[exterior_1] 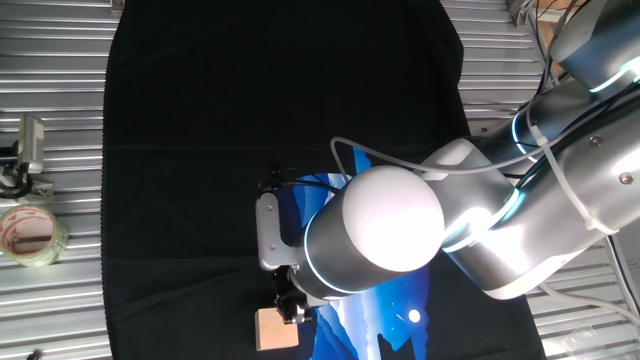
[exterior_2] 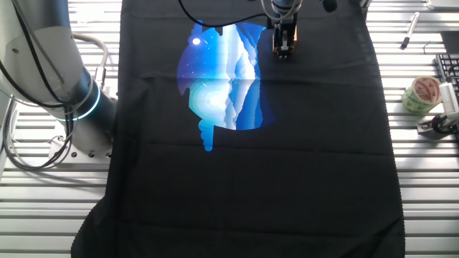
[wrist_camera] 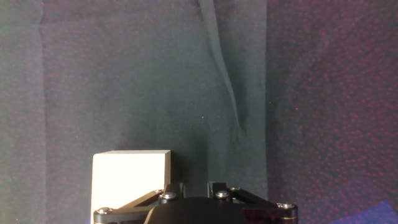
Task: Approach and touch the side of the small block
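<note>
The small block (exterior_1: 277, 328) is a light tan wooden cube on the black cloth (exterior_1: 200, 150), near the front edge of the one fixed view. In the hand view the small block (wrist_camera: 132, 179) sits at the lower left. My gripper (wrist_camera: 194, 185) is shut and empty, low over the cloth, just right of the block. Its left finger (wrist_camera: 175, 186) is at the block's right side and seems to touch it. In the one fixed view the gripper (exterior_1: 291, 308) is at the block's upper right corner. In the other fixed view the gripper (exterior_2: 284, 47) hides the block.
A blue and white print (exterior_2: 224, 75) covers part of the cloth beside the gripper. A roll of clear tape (exterior_1: 30, 235) and a small camera on a mount are on the slatted metal table (exterior_1: 60, 300) off the cloth. The arm's large joint (exterior_1: 385, 225) hangs over the print.
</note>
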Robot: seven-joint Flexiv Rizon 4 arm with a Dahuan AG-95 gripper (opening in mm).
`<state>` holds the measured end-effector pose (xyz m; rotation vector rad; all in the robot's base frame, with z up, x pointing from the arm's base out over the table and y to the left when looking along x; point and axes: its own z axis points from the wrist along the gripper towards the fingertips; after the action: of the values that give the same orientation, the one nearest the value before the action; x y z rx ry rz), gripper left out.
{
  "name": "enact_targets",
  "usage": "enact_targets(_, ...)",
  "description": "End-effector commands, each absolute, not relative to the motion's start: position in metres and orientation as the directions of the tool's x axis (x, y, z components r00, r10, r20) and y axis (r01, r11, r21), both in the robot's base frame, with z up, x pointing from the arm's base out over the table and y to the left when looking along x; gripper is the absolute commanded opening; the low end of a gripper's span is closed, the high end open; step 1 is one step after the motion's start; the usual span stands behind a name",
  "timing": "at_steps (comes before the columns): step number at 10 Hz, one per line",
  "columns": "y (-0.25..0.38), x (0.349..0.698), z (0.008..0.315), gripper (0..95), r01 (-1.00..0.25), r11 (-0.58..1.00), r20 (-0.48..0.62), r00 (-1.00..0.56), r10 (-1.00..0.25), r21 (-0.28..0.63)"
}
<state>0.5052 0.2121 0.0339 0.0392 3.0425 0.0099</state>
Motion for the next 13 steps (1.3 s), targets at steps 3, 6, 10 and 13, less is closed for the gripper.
enact_targets(3,0.212,0.5052,0.0333,19.0,0.02,1.0,-0.101,-0.995,0.021,0.007)
enact_targets(6,0.2119,0.5052,0.0327,19.0,0.015,1.0,-0.102,-0.995,0.016,0.009)
enact_targets(10,0.2117,0.5052,0.0316,38.0,0.012,1.0,-0.106,-0.994,0.013,0.01)
enact_targets(13,0.2116,0.5052,0.0313,38.0,0.005,1.0,-0.107,-0.994,0.006,0.008)
